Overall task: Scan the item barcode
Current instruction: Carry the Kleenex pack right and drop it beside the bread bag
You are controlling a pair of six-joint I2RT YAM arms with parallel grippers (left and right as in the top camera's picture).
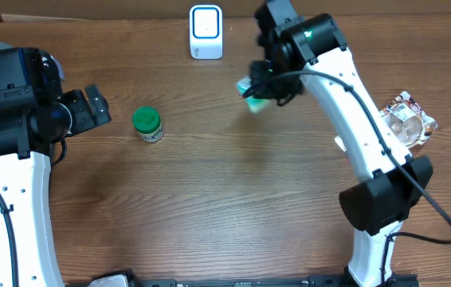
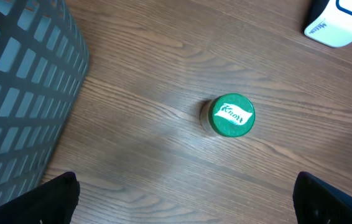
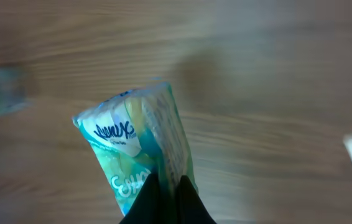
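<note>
Black fingertips of the right gripper point(image 3: 168, 185) pinch a teal packet point(image 3: 140, 146) aloft near the white scanner point(image 1: 205, 32) — putting-away step, I judge — next it must be let go at the right; left gripper point(image 1: 98, 108) gapes open.

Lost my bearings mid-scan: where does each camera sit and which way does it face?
Overhead: above table, facing down; left arm, right arm, scanner, jar.
Left wrist: looks down at jar, basket; open left pincer at bottom corners.
Right wrist: looks down past shut right pincer holding a packet.
Shared: jar and scanner in overhead and left wrist.
</note>
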